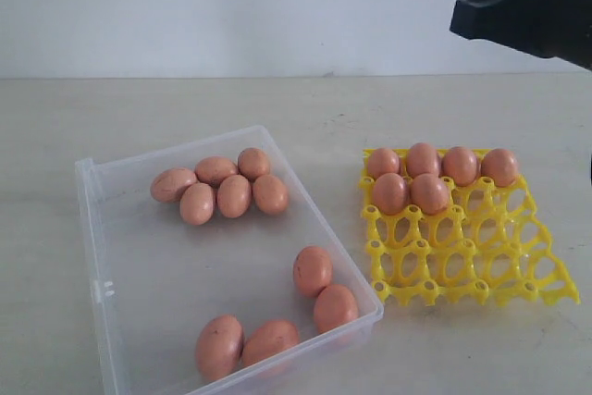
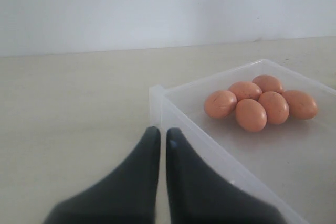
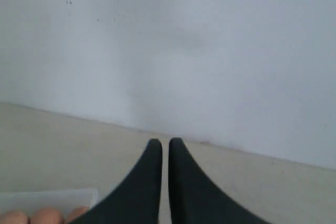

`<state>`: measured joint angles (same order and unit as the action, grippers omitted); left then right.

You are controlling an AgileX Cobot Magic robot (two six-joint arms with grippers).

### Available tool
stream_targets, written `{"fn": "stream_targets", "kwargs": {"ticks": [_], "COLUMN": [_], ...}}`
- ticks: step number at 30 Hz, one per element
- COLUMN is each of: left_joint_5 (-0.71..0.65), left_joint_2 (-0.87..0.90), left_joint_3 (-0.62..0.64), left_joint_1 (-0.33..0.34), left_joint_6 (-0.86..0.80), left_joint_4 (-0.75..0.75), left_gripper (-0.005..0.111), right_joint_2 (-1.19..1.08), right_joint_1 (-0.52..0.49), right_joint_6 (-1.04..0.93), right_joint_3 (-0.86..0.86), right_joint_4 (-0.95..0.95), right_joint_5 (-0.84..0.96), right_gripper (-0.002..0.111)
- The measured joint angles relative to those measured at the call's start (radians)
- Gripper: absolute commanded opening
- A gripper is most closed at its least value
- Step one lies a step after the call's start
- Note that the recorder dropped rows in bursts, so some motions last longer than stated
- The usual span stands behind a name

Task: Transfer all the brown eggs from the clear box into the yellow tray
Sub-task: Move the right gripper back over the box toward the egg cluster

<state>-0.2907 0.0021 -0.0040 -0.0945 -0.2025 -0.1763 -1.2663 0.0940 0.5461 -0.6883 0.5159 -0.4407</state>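
Ten smooth orange-brown eggs (image 1: 234, 195) lie in the shallow clear plastic box (image 1: 90, 228); six sit in the yellow lattice tray (image 1: 481, 265). Left gripper (image 2: 163, 131) and right gripper (image 3: 165, 142) have fingers together, empty (right one high). Risk: the clustered eggs touch, so a descending finger may knock neighbours rolling.

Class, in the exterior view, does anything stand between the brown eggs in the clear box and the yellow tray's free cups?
Only the low wall of the clear box, facing the yellow tray; the brown eggs must go over it. Nothing else shows between, and the nearer cups are open.
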Motion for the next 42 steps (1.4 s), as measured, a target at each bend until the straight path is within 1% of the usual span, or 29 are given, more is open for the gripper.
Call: {"fn": "stream_targets", "kwargs": {"ticks": [3,5,9,11,14,17,19,21,23,24,25,26,27,28,29,30,31,33,35,37,40,41,42], "left_joint_5": [0.000,0.000,0.000,0.000,0.000,0.000,0.000,0.000,0.000,0.000,0.000,0.000,0.000,0.000,0.000,0.000,0.000,0.000,0.000,0.000,0.000,0.000,0.000], "left_joint_2": [0.000,0.000,0.000,0.000,0.000,0.000,0.000,0.000,0.000,0.000,0.000,0.000,0.000,0.000,0.000,0.000,0.000,0.000,0.000,0.000,0.000,0.000,0.000], "left_joint_3": [0.000,0.000,0.000,0.000,0.000,0.000,0.000,0.000,0.000,0.000,0.000,0.000,0.000,0.000,0.000,0.000,0.000,0.000,0.000,0.000,0.000,0.000,0.000], "left_joint_1": [0.000,0.000,0.000,0.000,0.000,0.000,0.000,0.000,0.000,0.000,0.000,0.000,0.000,0.000,0.000,0.000,0.000,0.000,0.000,0.000,0.000,0.000,0.000], "left_joint_6": [0.000,0.000,0.000,0.000,0.000,0.000,0.000,0.000,0.000,0.000,0.000,0.000,0.000,0.000,0.000,0.000,0.000,0.000,0.000,0.000,0.000,0.000,0.000], "left_joint_4": [0.000,0.000,0.000,0.000,0.000,0.000,0.000,0.000,0.000,0.000,0.000,0.000,0.000,0.000,0.000,0.000,0.000,0.000,0.000,0.000,0.000,0.000,0.000], "left_gripper": [0.004,0.004,0.004,0.004,0.004,0.004,0.004,0.004,0.004,0.004,0.004,0.004,0.004,0.004,0.004,0.004,0.004,0.004,0.004,0.004,0.004,0.004,0.004], "right_joint_2": [-0.022,-0.051,-0.128,-0.185,-0.290,-0.417,-0.480,-0.522,-0.542,-0.543,-0.543,-0.543,-0.543,-0.543,-0.543,-0.543,-0.543,-0.541,-0.538,-0.538,-0.538,-0.538,-0.538], "right_joint_1": [0.053,0.120,0.265,0.339,0.426,0.469,0.484,0.489,0.489,0.489,0.489,0.489,0.489,0.487,0.487,0.484,0.477,0.464,0.435,0.404,0.364,0.361,0.361], "right_joint_6": [0.219,0.354,0.517,0.550,0.556,0.470,0.428,0.418,0.422,0.425,0.427,0.438,0.456,0.520,0.574,0.683,0.785,0.960,1.208,1.394,1.509,1.519,1.481], "right_joint_3": [-0.085,-0.150,-0.264,-0.313,-0.358,-0.367,-0.367,-0.367,-0.367,-0.367,-0.367,-0.367,-0.367,-0.367,-0.367,-0.395,-0.429,-0.472,-0.507,-0.530,-0.557,-0.559,-0.561], "right_joint_4": [0.238,0.419,0.664,0.715,0.736,0.745,0.747,0.719,0.678,0.662,0.670,0.748,0.819,0.988,1.073,1.150,1.183,1.212,1.221,1.221,1.221,1.221,1.221], "right_joint_5": [0.154,0.243,0.334,0.346,0.339,0.308,0.321,0.400,0.565,0.743,0.838,0.998,1.082,1.249,1.329,1.427,1.458,1.460,1.437,1.385,1.289,1.278,1.276], "right_gripper": [0.000,0.000,0.000,0.000,0.000,0.000,0.000,0.000,0.000,0.000,0.000,0.000,0.000,0.000,0.000,0.000,0.000,0.000,0.000,0.000,0.000,0.000,0.000]}}
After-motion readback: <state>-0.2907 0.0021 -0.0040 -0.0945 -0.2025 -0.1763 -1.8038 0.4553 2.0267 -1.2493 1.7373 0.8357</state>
